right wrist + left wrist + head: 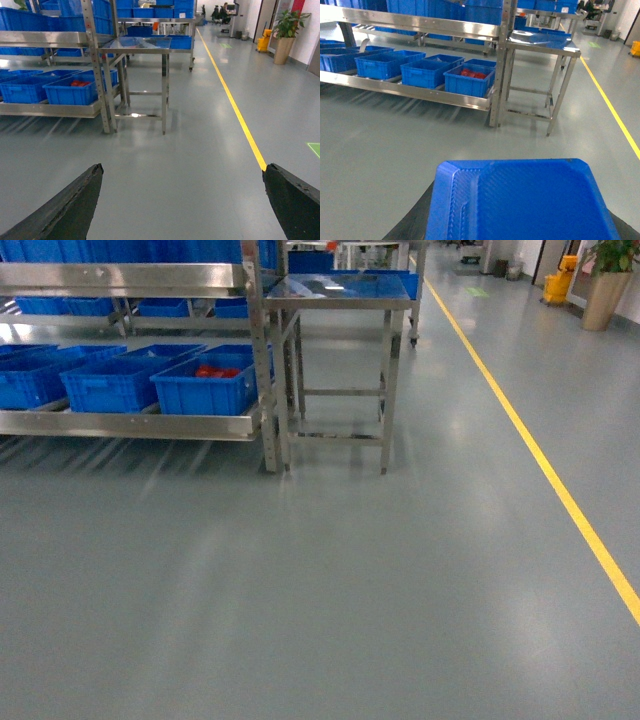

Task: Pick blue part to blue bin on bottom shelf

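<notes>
**Inspector A:** Starting with the largest items: what is recorded?

**Inspector B:** A grey floor (300,590) is noted, crossed by a yellow line (560,490) on the right. A stainless rack (120,280) is seen at the upper left, and a steel table (340,302) is set just beside its right end.

**Inspector A:** And the bottom shelf (130,425)?

**Inspector B:** Blue crates are lined up on it side by side. The crate with red bags (205,395) is placed at the right end. The blue bin (110,385) is taken to be the crate just beside it on the left. Its short end is turned toward the aisle and its long axis runs back into the rack.

**Inspector A:** How are the grippers found?

**Inspector B:** The right gripper (182,200) is seen spread wide, with nothing between its fingers (65,205). It is pointed at bare floor, well apart from the rack. The left gripper (515,222) is mostly covered by a shallow blue tray (520,190), with dark edges showing beneath the tray's lower corners. It is clamped on the tray.

**Inspector A:** And the blue part?

**Inspector B:** It is the tray seen in the left wrist view, covering most of the left gripper, but its long axis cannot be reported.
</notes>
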